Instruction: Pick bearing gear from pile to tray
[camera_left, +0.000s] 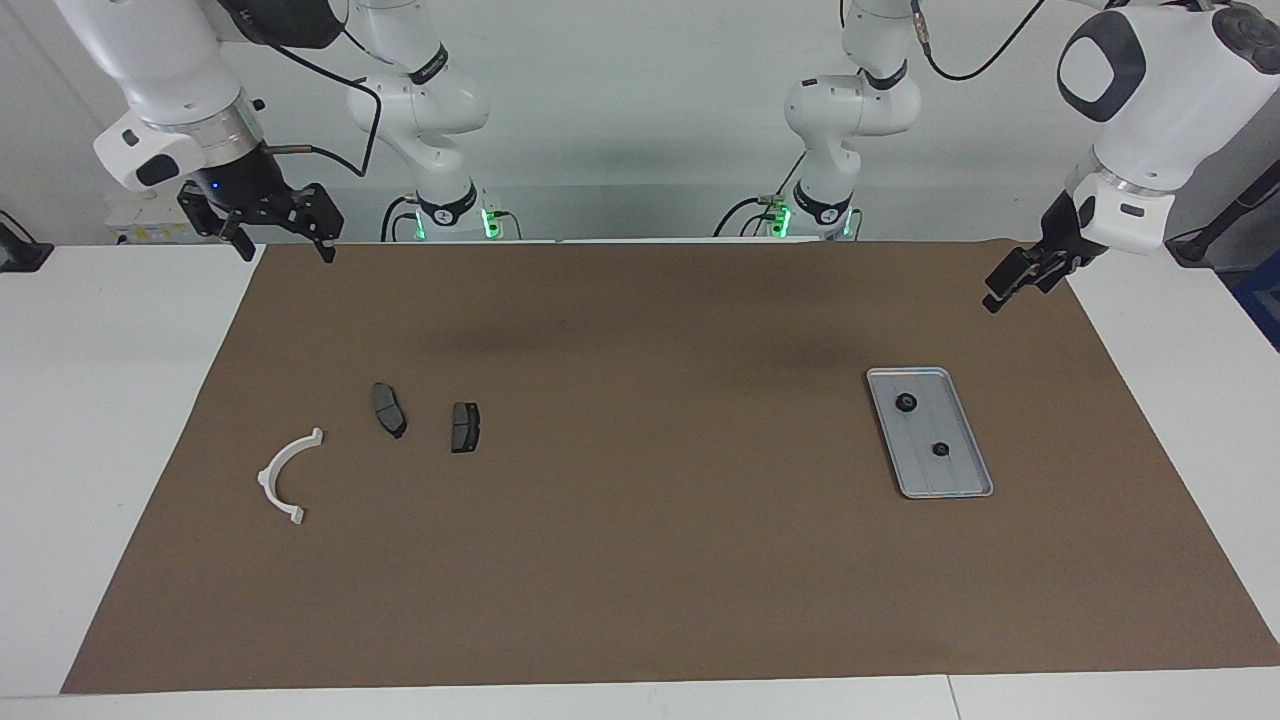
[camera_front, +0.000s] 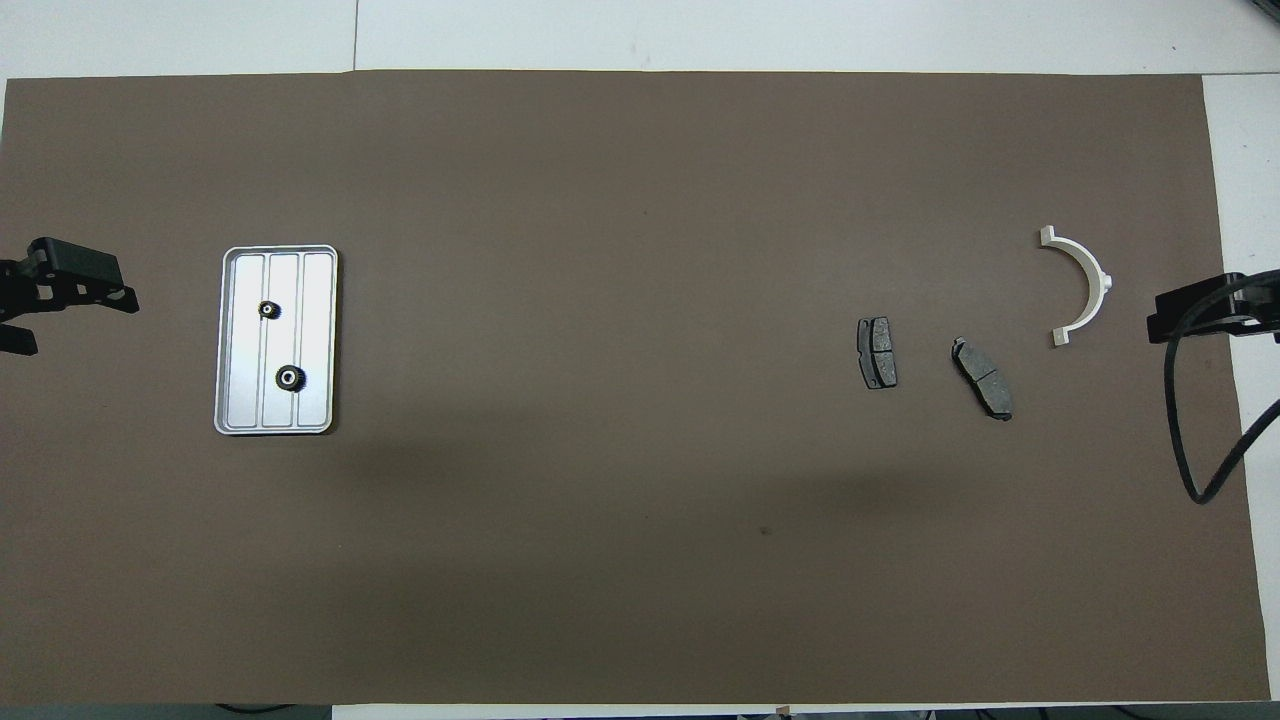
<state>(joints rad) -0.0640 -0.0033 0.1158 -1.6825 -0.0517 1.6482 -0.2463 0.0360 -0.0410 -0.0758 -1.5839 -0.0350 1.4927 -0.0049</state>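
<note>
Two small black gears lie in the tray (camera_left: 968, 482), one (camera_left: 906, 403) toward the robot end and the other (camera_left: 940, 449) nearer its middle, well apart from each other; in the overhead view they show as toothed black rings (camera_front: 268, 310) (camera_front: 290, 377) on the ridged metal floor of the tray (camera_front: 318, 345). The tray sits on the brown mat (camera_left: 640, 560) toward my left arm's end of the table, below and a little inward of my left gripper (camera_left: 1012, 282), which hangs in the air over the mat's edge, holding nothing; its fingers are apart. What remains of the pile lies toward my right arm's end: two dark grey brake pads (camera_left: 389, 409) (camera_left: 465, 427) side by side but not touching, and a white curved bracket (camera_left: 286, 477) beside them, closer to the mat's edge. My right gripper (camera_left: 283, 246) waits raised over the mat's edge, fingers spread apart, empty.
</note>
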